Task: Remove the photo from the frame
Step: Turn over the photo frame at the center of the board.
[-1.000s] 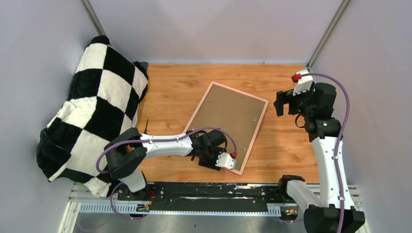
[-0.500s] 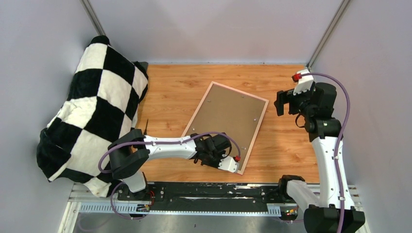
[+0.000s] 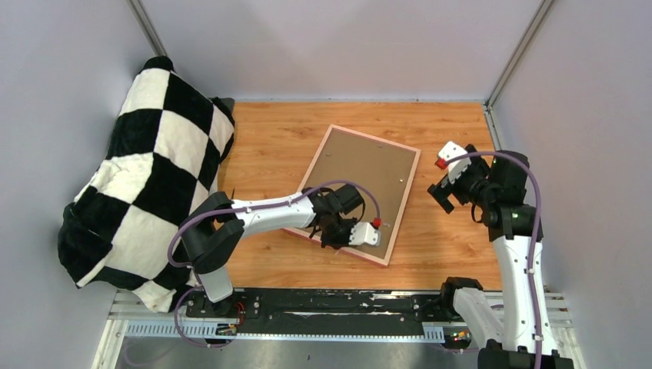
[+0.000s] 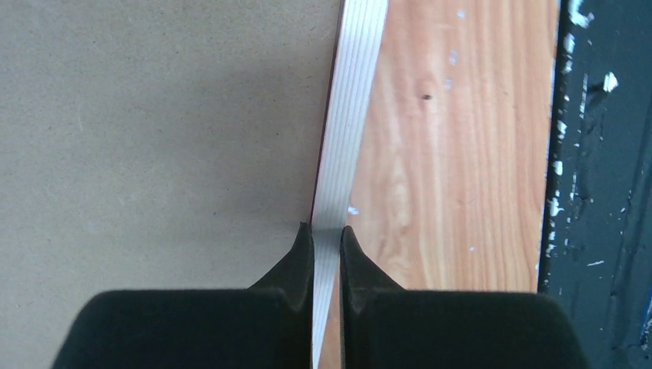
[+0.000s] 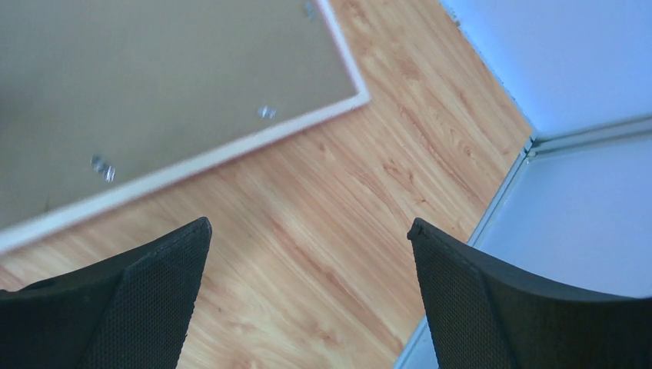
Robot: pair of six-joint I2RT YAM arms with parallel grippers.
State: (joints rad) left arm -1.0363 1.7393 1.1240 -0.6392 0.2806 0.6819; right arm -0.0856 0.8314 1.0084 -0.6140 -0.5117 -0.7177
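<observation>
Left gripper (image 4: 327, 233) clamps the frame (image 4: 355, 108) rail, apparently to tilt it up; right gripper (image 5: 307, 227) hovers wide open, empty, frame corner just ahead.

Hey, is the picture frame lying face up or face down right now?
Face down: the frame shows its brown backing board upward; the photo is hidden.
</observation>
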